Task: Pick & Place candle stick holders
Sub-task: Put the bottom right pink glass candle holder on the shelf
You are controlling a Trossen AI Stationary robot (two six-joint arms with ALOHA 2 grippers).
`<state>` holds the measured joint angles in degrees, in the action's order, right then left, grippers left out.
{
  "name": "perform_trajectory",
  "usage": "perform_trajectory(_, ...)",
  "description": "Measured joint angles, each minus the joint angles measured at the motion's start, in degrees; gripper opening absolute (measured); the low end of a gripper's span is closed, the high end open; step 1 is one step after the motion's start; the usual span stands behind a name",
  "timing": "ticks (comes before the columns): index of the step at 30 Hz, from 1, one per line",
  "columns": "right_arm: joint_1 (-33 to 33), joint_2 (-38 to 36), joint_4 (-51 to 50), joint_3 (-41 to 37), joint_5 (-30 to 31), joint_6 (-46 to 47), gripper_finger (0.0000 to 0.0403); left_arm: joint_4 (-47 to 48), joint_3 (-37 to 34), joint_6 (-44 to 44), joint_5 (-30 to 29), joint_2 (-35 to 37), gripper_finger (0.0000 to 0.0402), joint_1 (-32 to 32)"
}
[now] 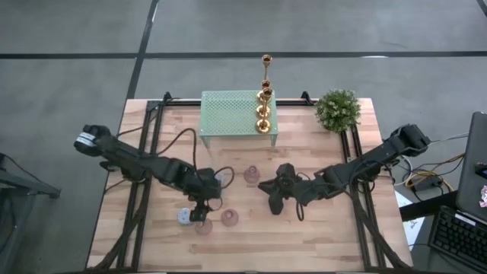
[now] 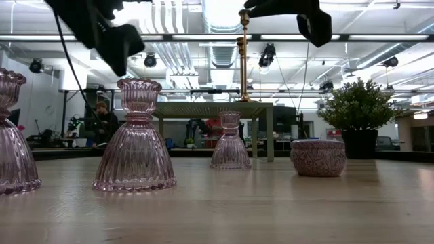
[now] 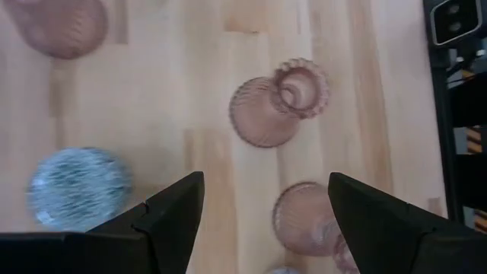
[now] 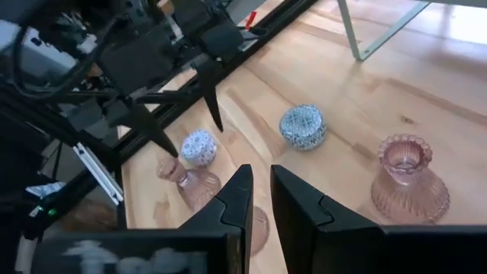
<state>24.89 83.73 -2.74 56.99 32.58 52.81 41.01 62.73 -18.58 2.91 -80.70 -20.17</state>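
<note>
- The left gripper [image 1: 199, 214] hangs above the front of the table with its jaws spread wide and nothing between them. I judge that this is a stance for coming down over one of the small pink holders, since a wide opening is needed to pass around the flared body.
- Directly under it, in the left wrist view, a ribbed pink holder [image 3: 275, 103] stands ahead of the fingers and another pink holder [image 3: 307, 221] lies close to one fingertip. Which of the two it aims at, I cannot tell.
- A small blue-white patterned holder [image 3: 77, 187] sits just beside the other finger. It could be touched if the gripper descends without correcting its line.
- The right gripper [image 1: 280, 188] waits near the table centre, with its jaws narrow, only a thin gap between them, and holding nothing.
- From the right wrist view, a patterned round holder [image 4: 302, 126] and a further pink holder [image 4: 410, 178] stand apart on the wood, free to be approached.
- The tall gold candlesticks [image 1: 264, 99] stand in a row on the pale green mesh rack [image 1: 228, 113] at the back; probably this rack is the place for the holders.
- A potted plant [image 1: 338, 109] stands beside the rack, on the right arm's side, well apart from both grippers.
- In the low view, a person [image 2: 103, 122] is far behind the table, not near the work.
</note>
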Motion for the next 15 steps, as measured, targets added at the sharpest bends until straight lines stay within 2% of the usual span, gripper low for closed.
perform_trajectory(5,0.39,1.06,-0.06,-0.02,0.01,-0.33,0.0043,-9.97,-5.09,-1.15,-0.29,0.06,0.0284,-2.8)
perform_trajectory(10,0.39,1.68,-0.08,-0.02,-0.05,0.6,0.0043,-19.43,-9.54,-5.36,-2.82,-0.82,0.0284,-2.94)
perform_trajectory(15,0.39,1.68,-0.05,-0.02,-0.03,0.77,0.0043,-26.7,-13.11,-6.06,-3.93,-0.82,0.0284,-2.95)
